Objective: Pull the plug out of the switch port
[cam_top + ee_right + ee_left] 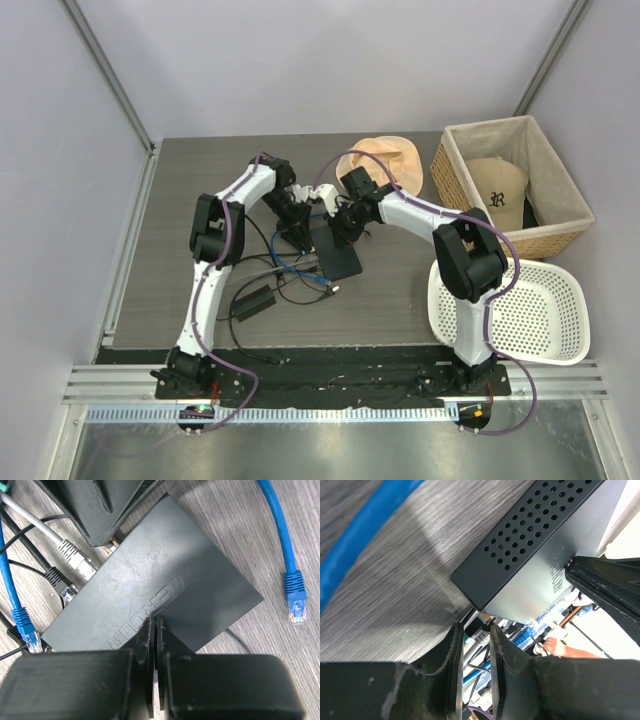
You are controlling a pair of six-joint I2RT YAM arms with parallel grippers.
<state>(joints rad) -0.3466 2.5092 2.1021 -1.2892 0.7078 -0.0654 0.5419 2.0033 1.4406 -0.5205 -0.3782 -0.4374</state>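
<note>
The table (400, 300) holds the black switch box (165, 580). The right pincer (155, 627) is closed, tips on the box top. The left pincer (476, 632) is almost closed at the box's port edge; I cannot tell on what. A blue plug (30, 639) lies loose by the box corner. A bad tug could drag the box or yank the grey plug (75, 560)

Left end effector (476, 642) hid pt of the switch (155, 590) port row. Blue cable (360, 550) was blurry & cut off.
</note>
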